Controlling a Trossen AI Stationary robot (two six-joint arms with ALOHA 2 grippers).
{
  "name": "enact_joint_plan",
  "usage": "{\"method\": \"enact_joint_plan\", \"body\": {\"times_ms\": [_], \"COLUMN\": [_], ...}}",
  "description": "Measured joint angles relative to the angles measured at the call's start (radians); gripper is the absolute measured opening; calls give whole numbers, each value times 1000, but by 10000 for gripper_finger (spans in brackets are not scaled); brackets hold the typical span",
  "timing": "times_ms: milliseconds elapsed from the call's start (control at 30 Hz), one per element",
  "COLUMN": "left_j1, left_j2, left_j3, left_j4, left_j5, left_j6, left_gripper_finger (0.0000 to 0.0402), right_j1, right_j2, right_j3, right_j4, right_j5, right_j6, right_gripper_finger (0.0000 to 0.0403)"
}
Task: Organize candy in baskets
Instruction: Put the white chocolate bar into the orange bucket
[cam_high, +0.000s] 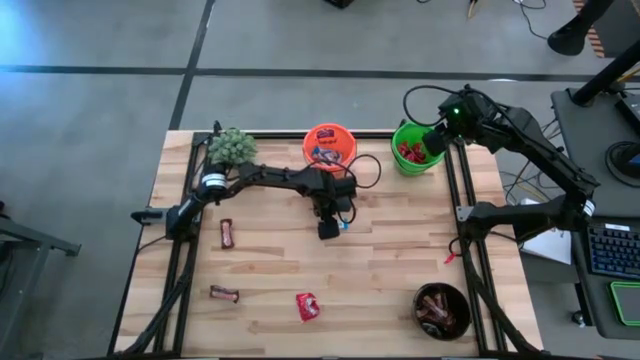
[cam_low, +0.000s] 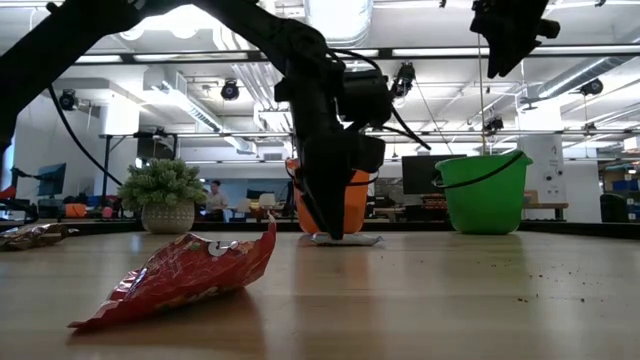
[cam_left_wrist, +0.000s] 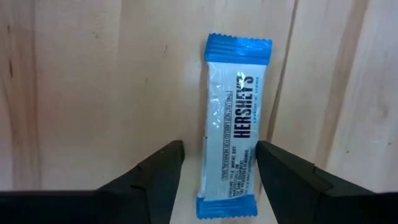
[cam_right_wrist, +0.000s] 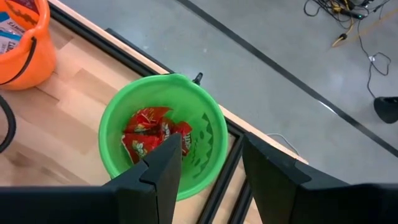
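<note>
A light blue-and-white candy bar (cam_left_wrist: 231, 124) lies flat on the wooden table. My left gripper (cam_left_wrist: 219, 168) points down over it, open, with one finger on each side of the bar's near end; the high view shows this gripper (cam_high: 328, 228) at mid-table. My right gripper (cam_right_wrist: 211, 162) hangs open and holds nothing above the green pail (cam_right_wrist: 165, 140), which has red candies (cam_right_wrist: 149, 138) in it. The orange pail (cam_high: 329, 146) holds blue-and-white candy, and the black bowl (cam_high: 442, 310) holds dark brown candy.
Loose on the table are two dark brown bars (cam_high: 227, 233) (cam_high: 224, 293) at the left and a red packet (cam_high: 307, 306) near the front edge. A fuzzy plant (cam_high: 231, 146) stands at the far left corner. Black frame rails (cam_high: 458, 190) run along both table sides.
</note>
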Motion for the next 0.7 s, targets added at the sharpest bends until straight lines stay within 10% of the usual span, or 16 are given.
{"method": "enact_joint_plan", "body": {"times_ms": [433, 700], "left_j1": [8, 7], "left_j2": [19, 17], "left_j3": [0, 40], "left_j4": [-19, -83], "left_j5": [-11, 55], "left_j6": [0, 26], "left_gripper_finger": [18, 6], "right_j1": [0, 0], "right_j2": [0, 0], "right_j3": [0, 0], "right_j4": [-1, 0], "right_j5": [0, 0], "right_j6": [-2, -3], "right_gripper_finger": [160, 160]}}
